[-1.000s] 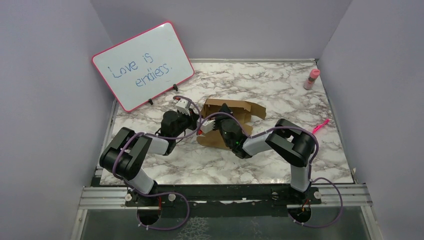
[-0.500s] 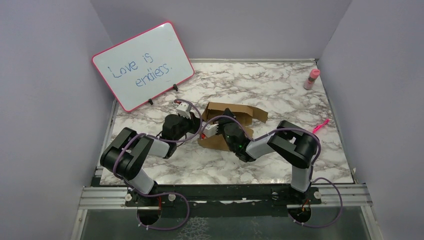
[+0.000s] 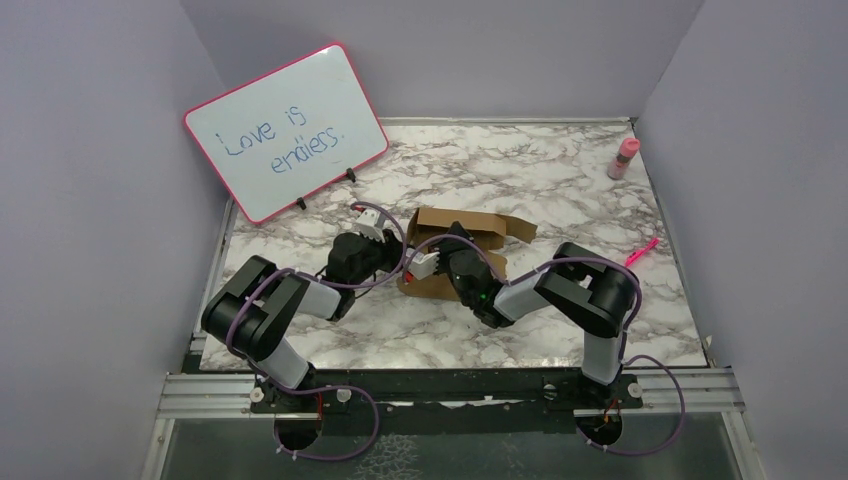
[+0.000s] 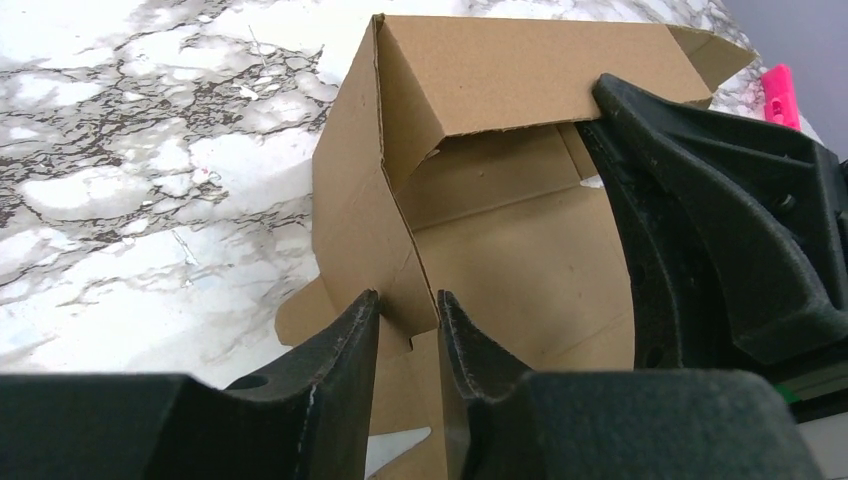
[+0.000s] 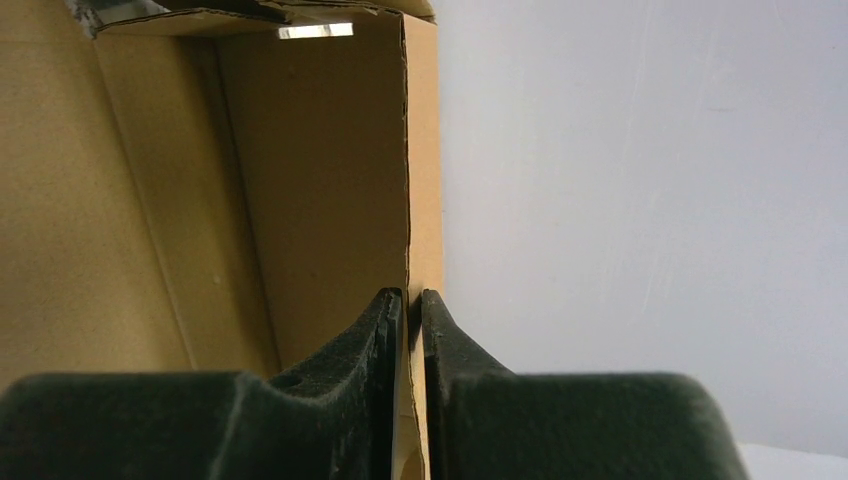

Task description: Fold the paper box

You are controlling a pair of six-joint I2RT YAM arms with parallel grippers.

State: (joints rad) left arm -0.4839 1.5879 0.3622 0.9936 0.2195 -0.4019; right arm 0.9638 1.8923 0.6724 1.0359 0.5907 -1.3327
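- Left gripper [image 4: 408, 305]: arm low, reaching right; jaws opening around the paper box's left wall.
- Right gripper [image 5: 405, 300]: arm low, reaching left; jaws clamped on a wall edge.

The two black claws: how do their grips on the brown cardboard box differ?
The left claw is opening around the left wall edge of the brown cardboard box, fingers slightly apart. The right claw clamps one flat wall edge, fingers nearly touching. Both are black, but only the right one grips the box.
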